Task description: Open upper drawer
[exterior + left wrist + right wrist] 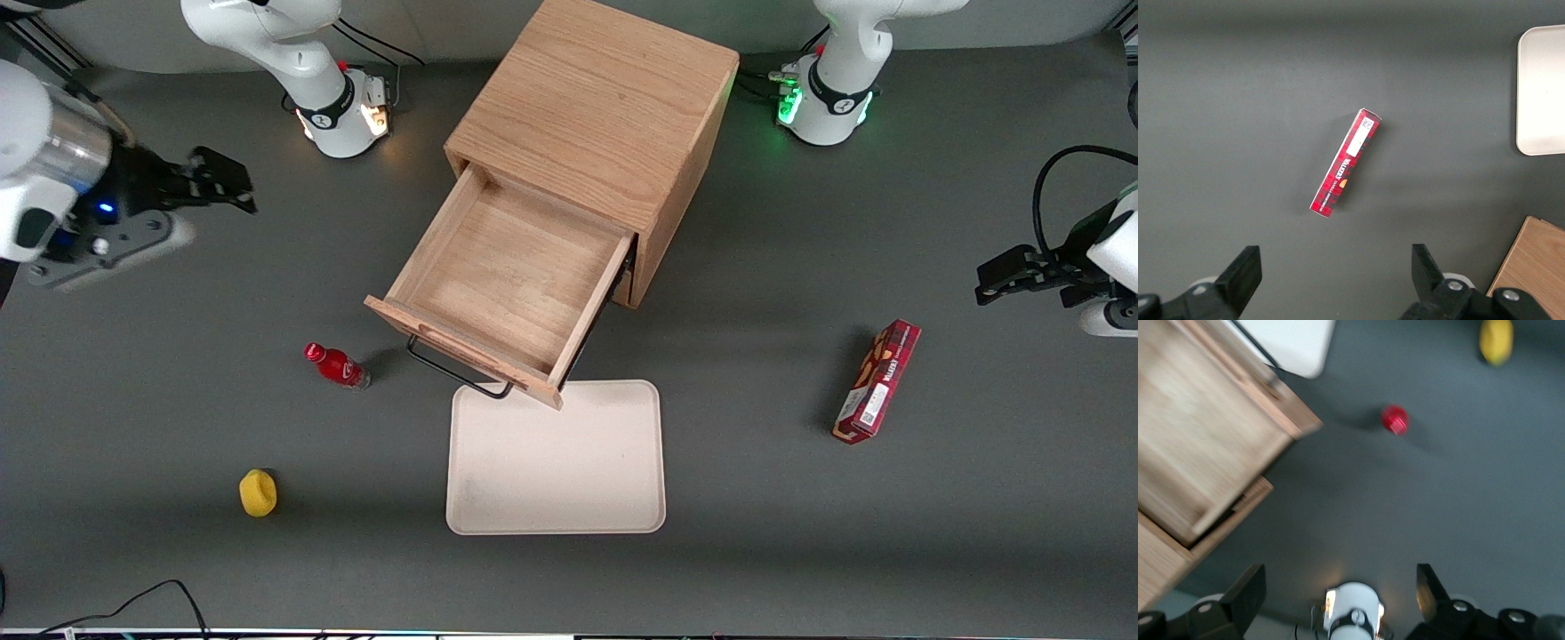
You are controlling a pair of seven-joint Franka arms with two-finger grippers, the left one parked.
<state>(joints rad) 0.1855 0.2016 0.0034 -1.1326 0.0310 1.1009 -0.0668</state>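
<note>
The upper drawer of the light oak cabinet stands pulled out, its shallow wooden box bare inside. Its black wire bar handle hangs over the edge of the cream tray. The drawer also shows in the right wrist view. My right gripper is open and holds nothing. It hangs high above the table toward the working arm's end, well apart from the drawer. Its fingers stand wide apart over bare table.
A cream tray lies in front of the drawer. A red bottle lies beside the drawer front. A yellow object lies nearer the front camera. A red box lies toward the parked arm's end.
</note>
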